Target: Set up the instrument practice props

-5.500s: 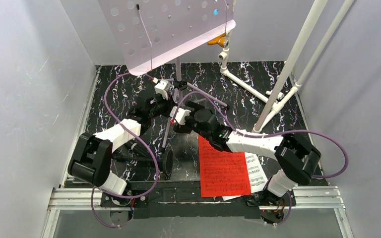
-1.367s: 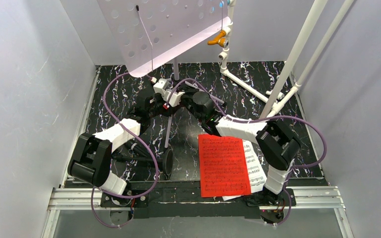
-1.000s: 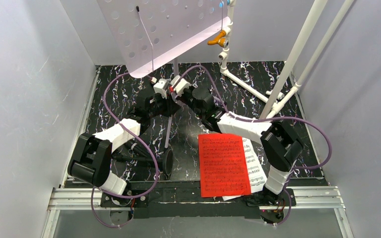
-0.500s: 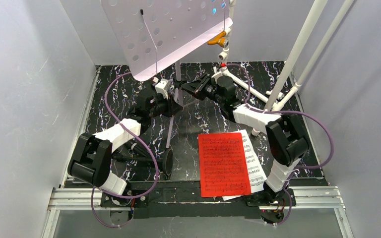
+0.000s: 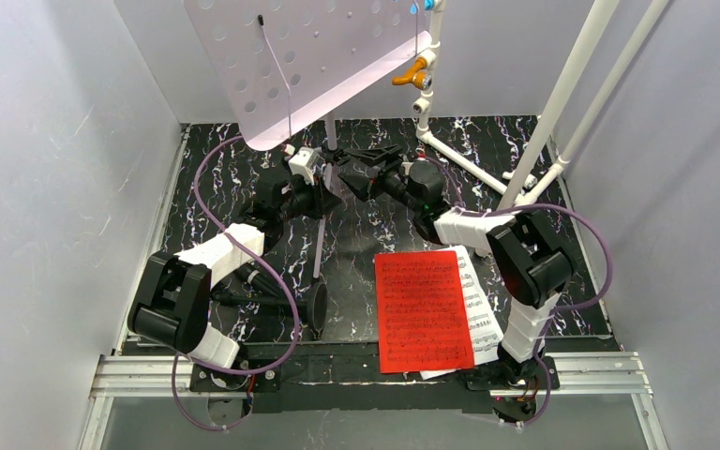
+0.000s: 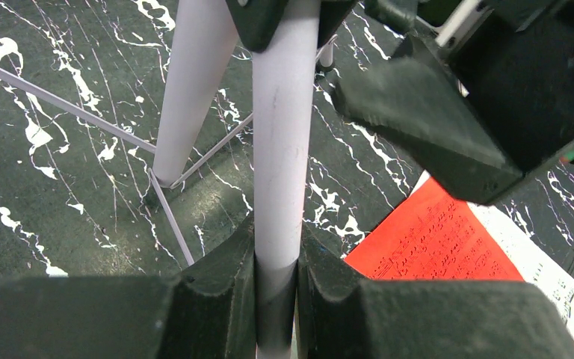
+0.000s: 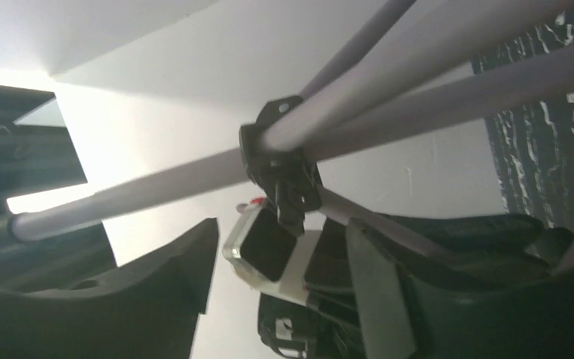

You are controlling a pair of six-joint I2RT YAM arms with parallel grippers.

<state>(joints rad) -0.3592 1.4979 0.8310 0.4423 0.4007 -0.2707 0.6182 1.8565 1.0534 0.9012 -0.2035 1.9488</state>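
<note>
The lilac perforated music stand [image 5: 319, 56] stands upright at the back of the mat. My left gripper [image 5: 322, 194] is shut on its pole [image 6: 280, 149], low down, and the pole runs between the jaws [image 6: 276, 299]. A tripod leg [image 6: 194, 82] slants beside it. My right gripper [image 5: 356, 169] is open and empty just right of the pole, with the tripod hub [image 7: 280, 161] in front of its spread fingers [image 7: 119, 299]. The red page [image 5: 424, 309] lies flat on a white page [image 5: 485, 319] at the front right. The black microphone stand [image 5: 311, 305] lies on its side at the front left.
A white pipe frame [image 5: 562, 94] with an orange tap [image 5: 412, 73] and a blue tap [image 5: 419, 7] stands at the back right. Grey walls close in left, right and behind. The mat [image 5: 384, 225] is black with white veins.
My right gripper has left the front of the pole, swung round to its back right and come back close beside it, open. The stand's desk has shifted slightly. The left gripper keeps its hold.
</note>
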